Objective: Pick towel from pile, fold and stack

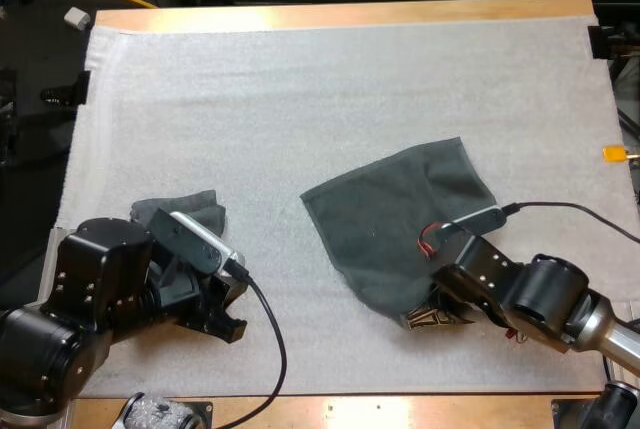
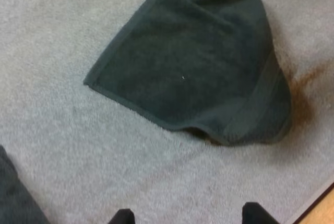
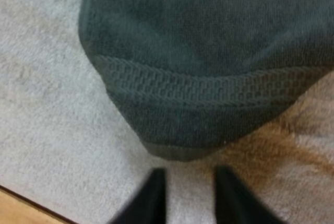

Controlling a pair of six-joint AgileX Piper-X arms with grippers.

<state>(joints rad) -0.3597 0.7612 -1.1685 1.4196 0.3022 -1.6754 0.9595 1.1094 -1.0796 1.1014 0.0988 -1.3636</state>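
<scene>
1 R gripper (image 3: 190, 176) low, at towel (image 3: 209, 51).

Left pincer (image 2: 190, 216) spread wide, right pincer (image 3: 190, 198) parted (narrower, seemingly)

Rounded glossy black housings with small screws are seen on the left arm (image 1: 90, 289) at seven o'clock, and a silver-grey tube on the right arm (image 1: 530, 294) at four o'clock. The right gripper (image 3: 185, 195) is black.

Crumpled towel (image 1: 188, 215) left, flat towel (image 1: 398, 214) right
</scene>
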